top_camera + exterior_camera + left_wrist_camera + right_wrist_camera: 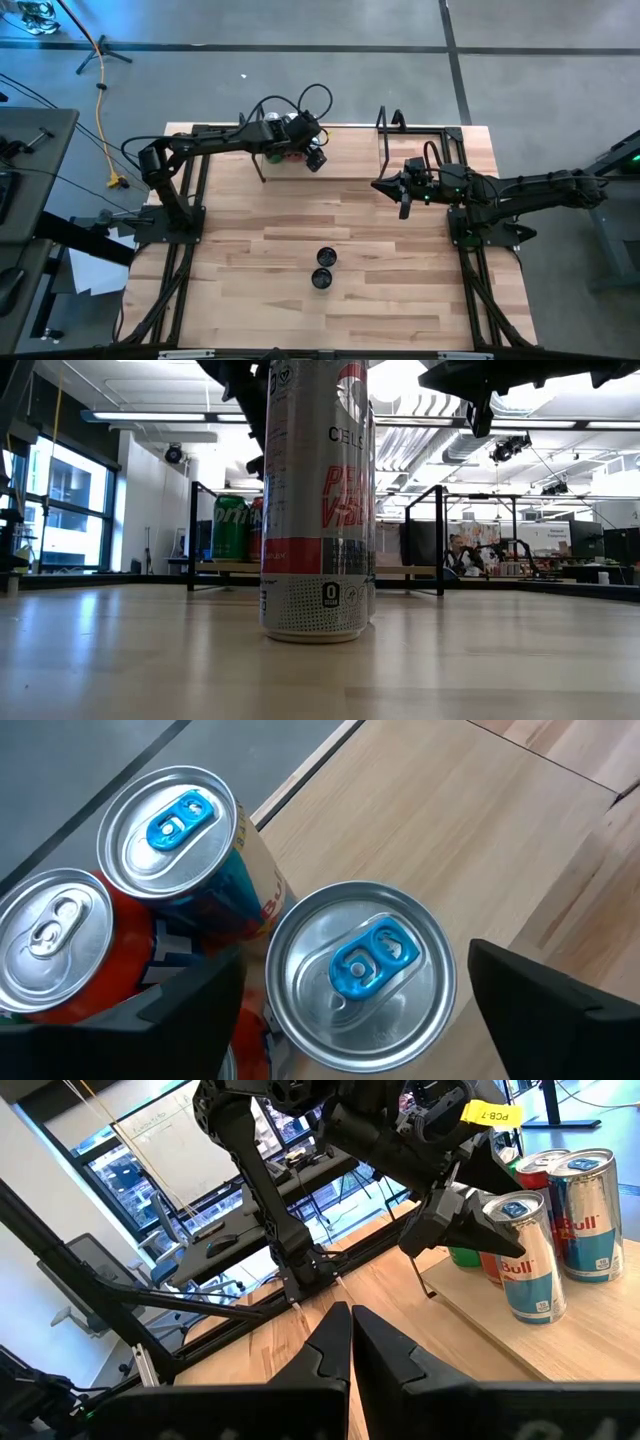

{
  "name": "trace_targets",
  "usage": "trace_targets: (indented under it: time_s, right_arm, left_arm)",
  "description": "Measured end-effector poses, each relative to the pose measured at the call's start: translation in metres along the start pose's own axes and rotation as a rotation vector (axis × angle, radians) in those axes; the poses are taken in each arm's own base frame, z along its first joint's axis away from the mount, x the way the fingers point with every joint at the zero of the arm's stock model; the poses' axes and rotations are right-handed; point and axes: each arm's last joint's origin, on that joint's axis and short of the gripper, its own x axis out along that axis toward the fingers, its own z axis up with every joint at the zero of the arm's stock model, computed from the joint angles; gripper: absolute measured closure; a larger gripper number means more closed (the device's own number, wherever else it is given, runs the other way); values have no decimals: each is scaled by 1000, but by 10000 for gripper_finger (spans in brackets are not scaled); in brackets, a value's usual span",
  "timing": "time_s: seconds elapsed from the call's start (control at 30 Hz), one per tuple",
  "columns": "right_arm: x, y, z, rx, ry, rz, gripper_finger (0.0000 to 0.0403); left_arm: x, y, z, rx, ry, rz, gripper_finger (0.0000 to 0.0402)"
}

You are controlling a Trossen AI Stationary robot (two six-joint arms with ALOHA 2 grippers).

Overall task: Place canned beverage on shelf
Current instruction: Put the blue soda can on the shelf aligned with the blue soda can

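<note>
The shelf (350, 155) stands at the table's far edge, a pale board between black wire uprights (192, 535). At its left end, a blue-and-silver can (360, 970) stands upright on the board (500, 1330) beside a second blue can (170, 825), a red can (50, 935) and a green can (230, 528). My left gripper (352, 955) is open above it, one finger on each side of the rim with a narrow gap. My right gripper (350, 1350) hangs shut over the table's right side, holding nothing.
Two tall cans (325, 258) (321, 279) stand upright mid-table toward the near edge; the nearer one (315, 500) fills the low view. The shelf's right half shows bare board. Bare tabletop (260, 250) lies between the arms.
</note>
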Motion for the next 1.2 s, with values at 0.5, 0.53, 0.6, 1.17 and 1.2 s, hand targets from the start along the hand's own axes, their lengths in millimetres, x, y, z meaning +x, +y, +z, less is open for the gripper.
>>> trace_targets:
  time_s: [0.5, 0.53, 0.6, 1.17, 1.2]
  right_arm:
    - [0, 0, 0, -3, 0, 0, 403]
    - [0, 0, 0, -3, 0, 0, 403]
    - [0, 0, 0, -4, 1, 0, 403]
    - [3, 8, 5, 31, -47, 103, 403]
    - [4, 12, 6, 5, -51, 148, 403]
  left_arm:
    - [-16, 1, 2, -5, -23, -33, 44]
    - [-20, 2, 3, -12, -32, -35, 44]
    - [-31, 3, 6, -30, -61, -48, 44]
    - [-152, 7, -27, -195, -518, -348, 44]
    - [-152, 8, -36, -220, -544, -369, 44]
